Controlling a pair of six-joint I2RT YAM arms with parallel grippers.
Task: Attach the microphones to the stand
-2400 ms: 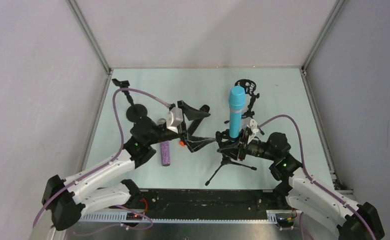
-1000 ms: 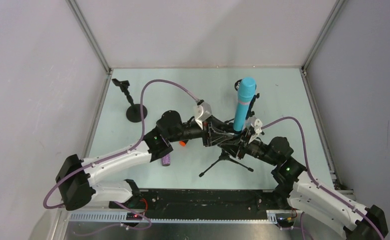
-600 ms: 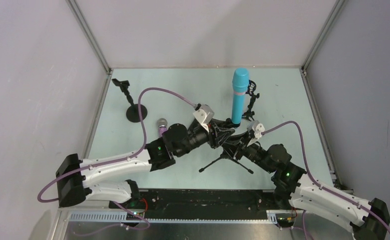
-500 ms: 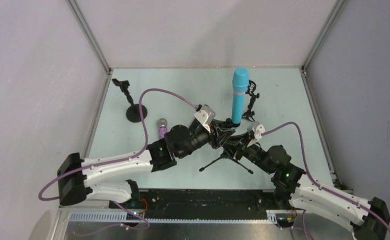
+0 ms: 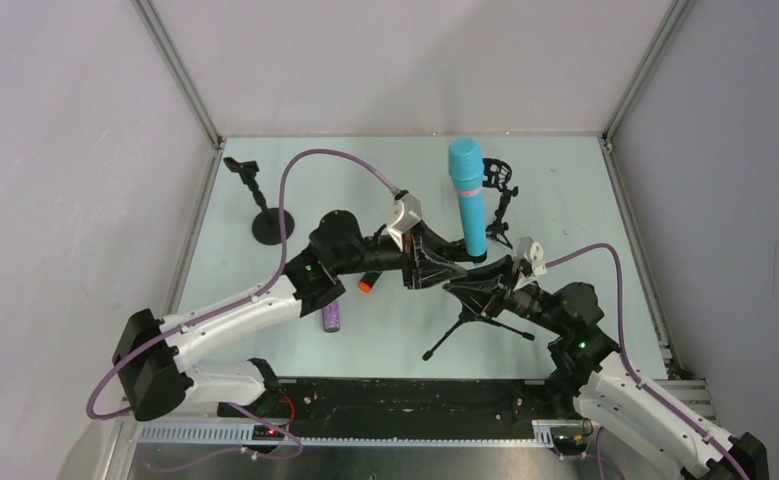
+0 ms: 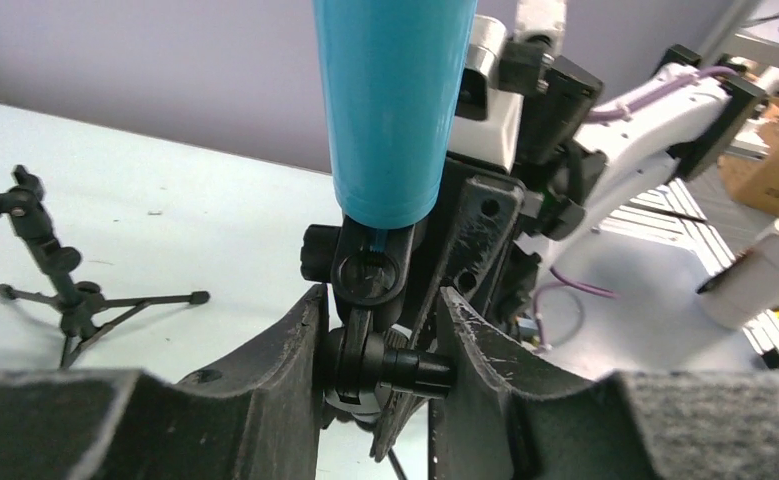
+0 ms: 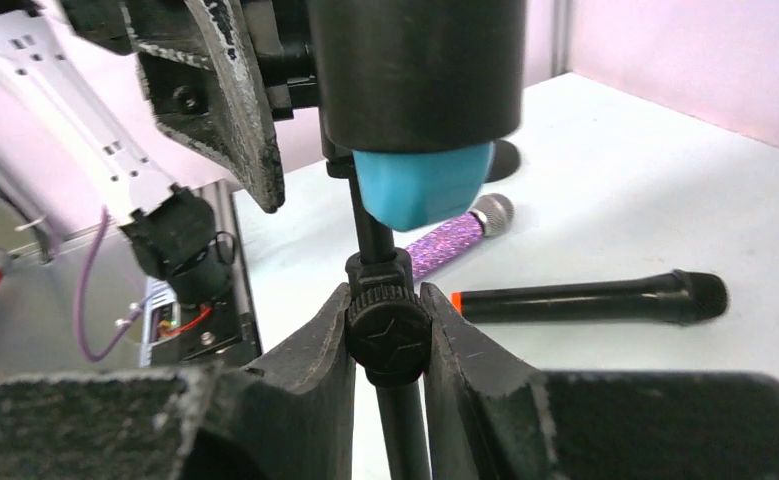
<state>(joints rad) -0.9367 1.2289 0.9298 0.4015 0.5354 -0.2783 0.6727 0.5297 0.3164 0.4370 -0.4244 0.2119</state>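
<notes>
A pale mint bench is boxed in by plain grey-lilac walls on three sides, with aluminium posts at the back corners. A slotted metal rail lines the near edge. The light is soft and even.

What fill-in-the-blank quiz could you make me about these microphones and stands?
1. Of the turquoise microphone, purple microphone and black microphone, only the ___ one sits in a stand.
2. The black microphone's end is coloured ___.
3. The left gripper and right gripper both clamp the tripod stand ___ the microphone it carries.
4. The empty stand at far left has a ___ base.
Missing words: turquoise; orange; below; round.
</notes>
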